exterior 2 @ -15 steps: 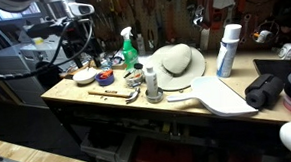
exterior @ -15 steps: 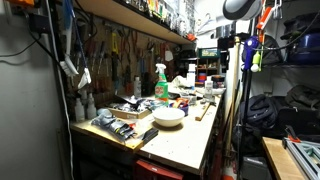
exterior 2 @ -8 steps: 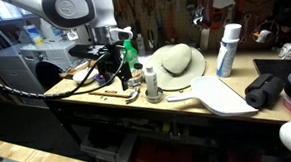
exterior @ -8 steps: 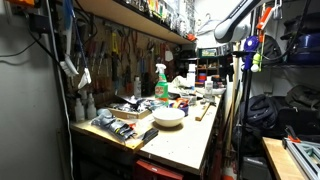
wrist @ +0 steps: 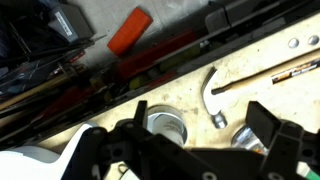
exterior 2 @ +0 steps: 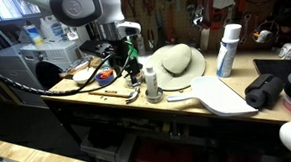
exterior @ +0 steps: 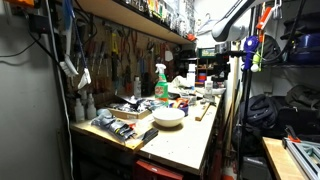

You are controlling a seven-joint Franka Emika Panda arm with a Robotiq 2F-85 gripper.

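Observation:
My gripper (exterior 2: 123, 60) hangs open and empty above the left half of the wooden workbench (exterior 2: 96, 97), just in front of a green spray bottle (exterior 2: 132, 44). In the wrist view its two black fingers (wrist: 200, 116) spread wide over a hammer head (wrist: 210, 98) with a light wooden handle (wrist: 270, 72). A round metal jar (wrist: 163, 124) lies below the left finger, and it also shows in an exterior view (exterior 2: 152, 84). A second metal can (wrist: 245, 138) sits by the right finger. An orange-red tool (wrist: 130, 30) lies further off.
A white dustpan lies beside the jar, and it also shows in an exterior view (exterior: 168, 116). A white spray can (exterior 2: 228, 49) and a black foam roll lie further along. Tools hang on the back wall. A shelf (exterior: 130, 15) runs above.
The arm has swung in over the bench and moved a little right and down. The gripper stays open and empty.

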